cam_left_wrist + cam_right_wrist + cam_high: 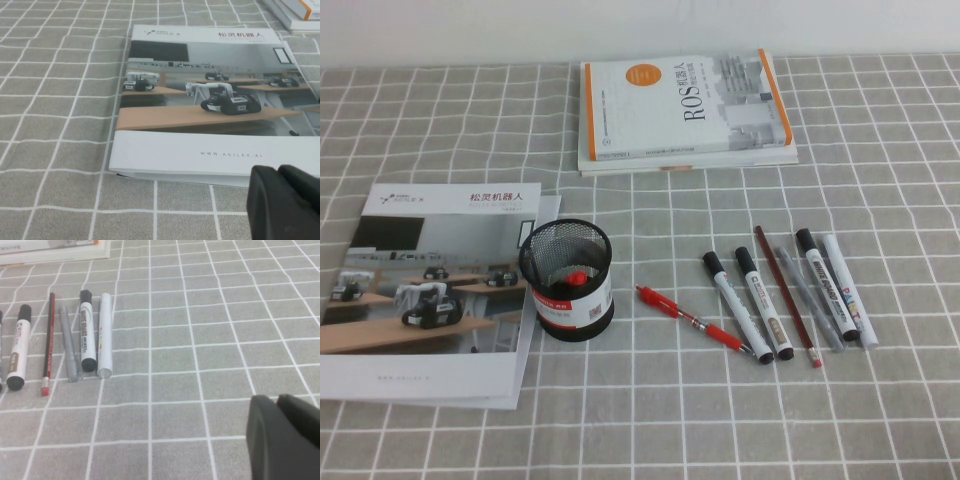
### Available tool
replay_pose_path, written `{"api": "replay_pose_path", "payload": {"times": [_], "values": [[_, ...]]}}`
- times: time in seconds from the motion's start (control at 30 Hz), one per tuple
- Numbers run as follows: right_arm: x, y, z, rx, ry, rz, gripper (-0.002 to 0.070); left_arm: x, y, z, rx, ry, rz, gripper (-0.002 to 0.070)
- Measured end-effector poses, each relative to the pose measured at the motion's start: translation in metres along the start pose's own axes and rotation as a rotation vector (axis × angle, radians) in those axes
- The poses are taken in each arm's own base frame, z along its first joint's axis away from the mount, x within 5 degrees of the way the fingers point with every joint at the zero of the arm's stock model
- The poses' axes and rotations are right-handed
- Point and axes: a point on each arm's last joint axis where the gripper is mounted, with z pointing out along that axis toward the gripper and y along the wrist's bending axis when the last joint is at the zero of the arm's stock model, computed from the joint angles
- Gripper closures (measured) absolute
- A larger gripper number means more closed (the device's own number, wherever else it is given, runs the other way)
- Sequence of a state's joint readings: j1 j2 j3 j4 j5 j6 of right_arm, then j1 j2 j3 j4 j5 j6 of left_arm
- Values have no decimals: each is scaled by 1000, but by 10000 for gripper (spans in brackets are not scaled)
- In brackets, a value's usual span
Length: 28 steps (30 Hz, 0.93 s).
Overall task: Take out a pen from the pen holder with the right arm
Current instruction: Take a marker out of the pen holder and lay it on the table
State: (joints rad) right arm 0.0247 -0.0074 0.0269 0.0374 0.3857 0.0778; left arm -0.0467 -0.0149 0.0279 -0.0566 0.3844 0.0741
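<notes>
A black mesh pen holder (582, 310) stands upright in the middle of the table, and a red-capped pen (576, 278) shows inside it. Neither arm appears in the high view. In the right wrist view my right gripper (276, 399) is shut and empty, low over bare cloth beside the row of loose pens and away from the holder. My left gripper (277, 170), in the left wrist view, is shut and empty at the near edge of the brochure (210, 100).
Right of the holder lie a red pen (692, 321), two markers (737, 305), a pencil (786, 295), a grey pen (809, 297), a black-capped marker (825, 284) and a white pen (849, 290). The brochure (430, 290) lies left. Stacked books (685, 110) lie behind.
</notes>
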Motion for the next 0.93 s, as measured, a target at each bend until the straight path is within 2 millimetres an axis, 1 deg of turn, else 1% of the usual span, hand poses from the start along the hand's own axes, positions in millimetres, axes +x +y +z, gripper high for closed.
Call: {"api": "replay_pose_path", "payload": {"times": [0.93], "values": [[0,0,0,-3,2,9,688,0,0,0,0,0,0,678]]}}
